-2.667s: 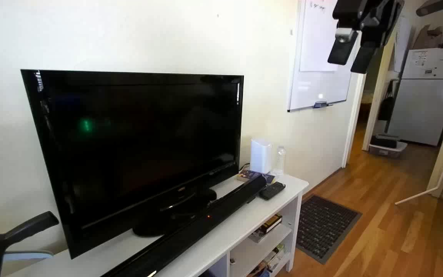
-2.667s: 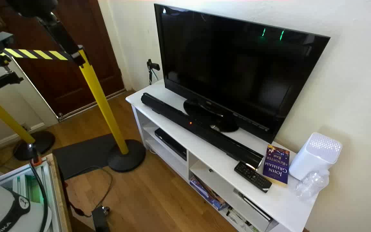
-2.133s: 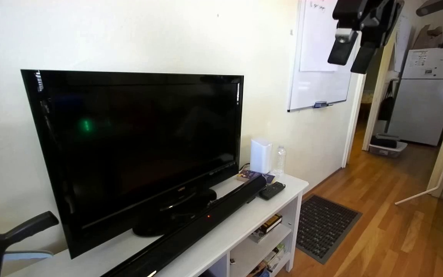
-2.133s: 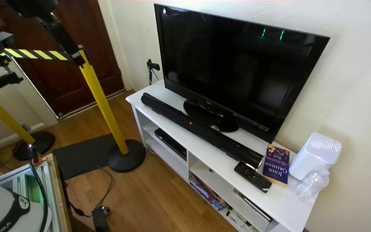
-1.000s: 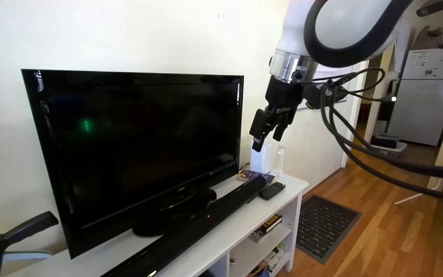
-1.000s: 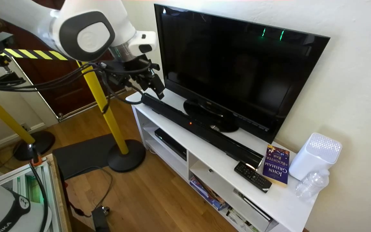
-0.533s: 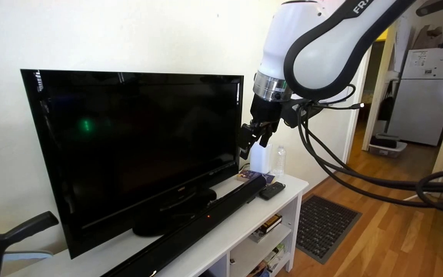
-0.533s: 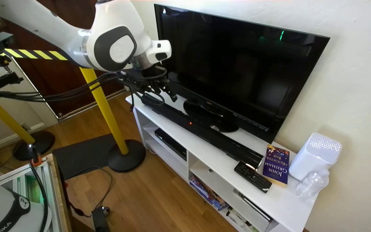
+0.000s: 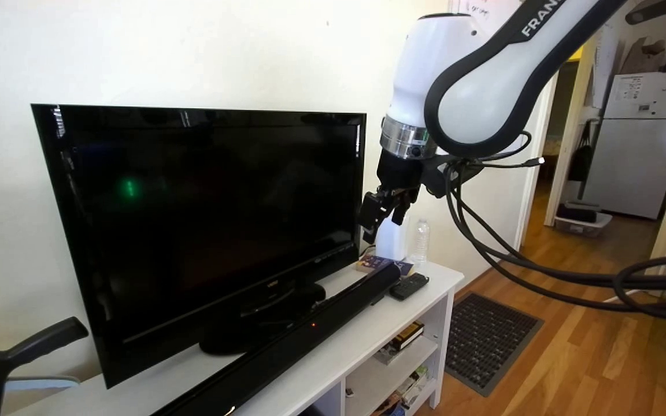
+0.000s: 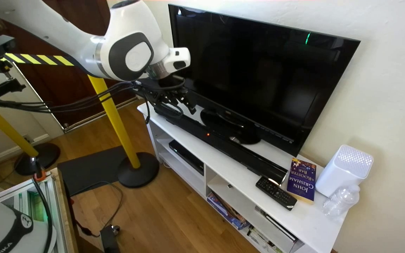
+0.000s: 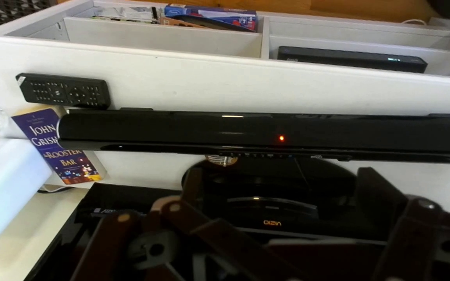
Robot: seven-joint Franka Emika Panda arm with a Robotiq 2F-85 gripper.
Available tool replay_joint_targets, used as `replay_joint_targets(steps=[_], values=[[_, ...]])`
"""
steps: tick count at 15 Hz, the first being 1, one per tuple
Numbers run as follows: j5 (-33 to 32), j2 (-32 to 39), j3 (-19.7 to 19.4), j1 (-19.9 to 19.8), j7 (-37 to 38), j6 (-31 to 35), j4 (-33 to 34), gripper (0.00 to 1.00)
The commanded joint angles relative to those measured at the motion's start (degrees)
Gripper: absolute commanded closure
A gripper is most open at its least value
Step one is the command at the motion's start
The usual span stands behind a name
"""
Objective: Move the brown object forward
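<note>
The brown object [image 11: 222,160] is a small round brown item with thin metal strips. In the wrist view it is partly hidden behind the long black speaker bar [image 11: 256,130], at the edge of the TV's black base. In an exterior view it is a small shiny spot [image 10: 235,140] between bar and base. I cannot make it out in the remaining exterior view. My gripper [image 11: 279,171] is open and empty, its fingers wide apart. In both exterior views the gripper [image 9: 384,227] [image 10: 184,105] hangs in the air in front of the TV, above the bar, touching nothing visible.
The large black TV [image 10: 258,77] stands upright close behind the gripper. A remote [image 10: 276,192], a book [image 10: 301,180], a white box-shaped device [image 10: 345,170] and a clear bottle [image 10: 341,201] stand at one end of the white stand [image 10: 230,168]. Loose cables [image 9: 518,260] hang from the arm.
The arm has swung into both exterior views and brought the gripper down over the stand in front of the TV. Over the last half second it moved only slightly. The objects have not moved.
</note>
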Motion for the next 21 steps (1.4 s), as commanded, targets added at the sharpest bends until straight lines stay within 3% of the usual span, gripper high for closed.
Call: replay_joint_targets(steps=[1, 8, 12, 21], values=[[-4.23, 8.05, -2.8, 0.65, 1.49, 2.07, 4.5, 0.0], [-1.3, 25.87, -9.9, 5.05, 2.08, 7.33, 18.97, 0.0], [1.77, 34.62, -10.52, 6.63, 0.53, 8.27, 28.48, 0.0], [2.51, 47.4, -13.99, 11.92, 0.8, -0.84, 48.33, 0.0]])
